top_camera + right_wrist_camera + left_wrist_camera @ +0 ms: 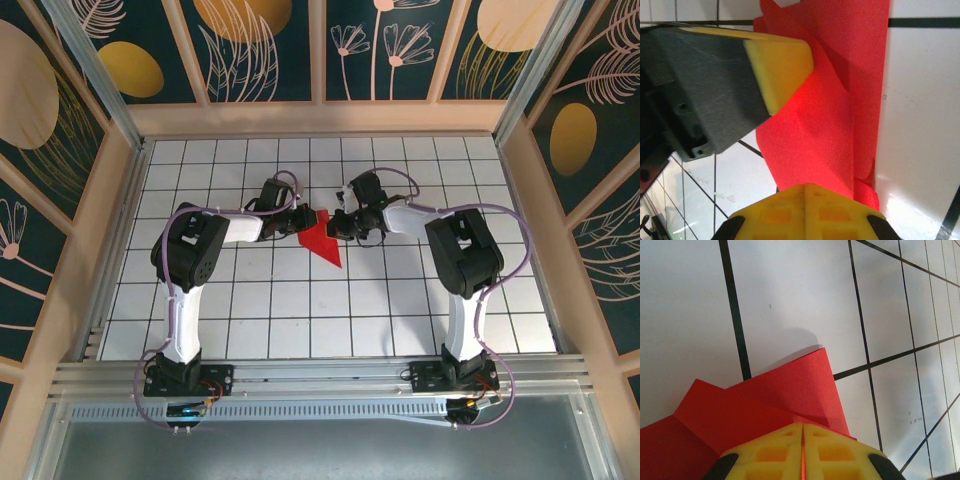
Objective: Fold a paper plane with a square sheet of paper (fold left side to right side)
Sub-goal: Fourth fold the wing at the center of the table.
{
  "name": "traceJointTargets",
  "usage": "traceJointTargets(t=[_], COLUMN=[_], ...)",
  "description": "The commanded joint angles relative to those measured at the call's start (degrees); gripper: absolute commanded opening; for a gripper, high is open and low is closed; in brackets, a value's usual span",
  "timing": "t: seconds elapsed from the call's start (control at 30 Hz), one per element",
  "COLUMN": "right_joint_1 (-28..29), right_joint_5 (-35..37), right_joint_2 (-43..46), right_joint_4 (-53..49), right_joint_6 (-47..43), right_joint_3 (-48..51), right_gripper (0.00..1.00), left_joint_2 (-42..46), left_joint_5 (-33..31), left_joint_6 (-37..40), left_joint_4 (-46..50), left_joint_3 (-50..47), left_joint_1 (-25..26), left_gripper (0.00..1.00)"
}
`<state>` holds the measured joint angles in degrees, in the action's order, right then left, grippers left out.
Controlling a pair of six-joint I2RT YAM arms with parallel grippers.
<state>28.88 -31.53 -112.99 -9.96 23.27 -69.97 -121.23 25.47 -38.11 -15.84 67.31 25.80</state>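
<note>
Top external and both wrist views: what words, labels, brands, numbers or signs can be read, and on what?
None can be read.
The red paper is plain, the table carries only black grid lines, and the wall panels show leaf and flower drawings.
Any marks on the arm bases are too small to read.

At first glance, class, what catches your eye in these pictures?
A bright red folded sheet of paper sits mid-table on the white black-lined grid tabletop. The left pincer is shut on its far end, and the right pincer meets it there, closed.
</note>
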Motion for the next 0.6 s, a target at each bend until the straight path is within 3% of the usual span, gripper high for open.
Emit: traceJointTargets(t=[0.0, 0.57], right_joint_1=[0.9, 2.2], right_joint_5=[0.1, 1.0], right_joint_2=[-2.3, -6.6], right_joint_4=[0.9, 0.4], right_joint_6=[1.0, 0.7], right_joint_3=[-0.7, -6.0], right_gripper=[0.00, 0.00], left_joint_2=[-1.2, -1.2], left_joint_5=[-2.4, -2.1], left_joint_6=[1.3, 1.0], left_joint_4=[4.4, 4.1], left_joint_3=[-0.2, -0.4], left_joint_1=[-0.4, -0.4], left_gripper=[0.09, 0.09])
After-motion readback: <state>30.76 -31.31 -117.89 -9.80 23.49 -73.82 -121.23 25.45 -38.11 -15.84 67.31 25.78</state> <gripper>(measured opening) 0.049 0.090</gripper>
